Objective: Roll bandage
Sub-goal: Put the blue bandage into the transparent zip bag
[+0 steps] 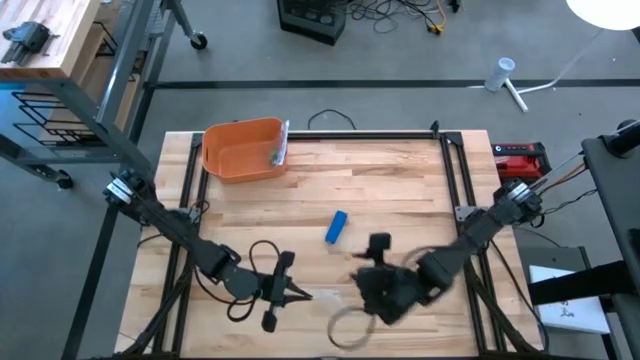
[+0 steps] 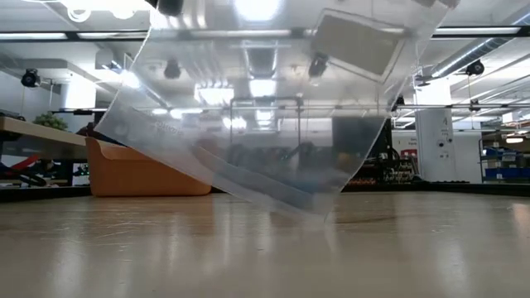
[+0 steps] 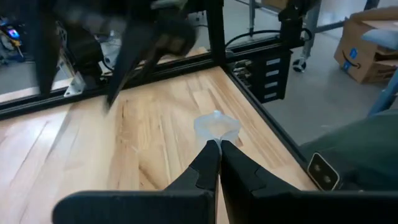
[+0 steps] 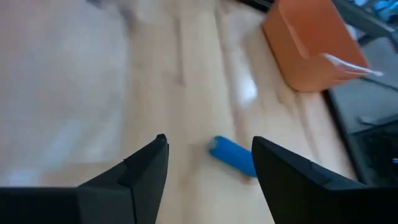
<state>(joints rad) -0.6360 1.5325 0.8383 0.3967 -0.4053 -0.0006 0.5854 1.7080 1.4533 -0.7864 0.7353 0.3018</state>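
No brand on the task items can be read. A cardboard box (image 3: 367,40) on the floor in the left wrist view bears a blue logo, too small to read. Faint print runs along one edge of the clear bag (image 2: 273,108) in the low view; it is illegible.

Bandage (image 1: 336,227): a blue roll lying on the table (image 1: 400,180) near its centre. Its long axis runs from the near-left to the far-right in the high view, slightly tilted from the table's depth direction. It lies flat, well apart from the orange bin (image 1: 243,150) at the far-left part of the table.

Right gripper (image 1: 380,265): positioned just nearward and to the right of the bandage. In the right wrist view its fingers (image 4: 140,168) stand wide apart with the bandage visible between them farther off; nothing is held.

Left gripper (image 1: 303,295): at the near edge of the table, fingers (image 3: 208,165) pressed together, tips pinching a corner of the clear bag. The bag hangs close before the low camera, tilted.
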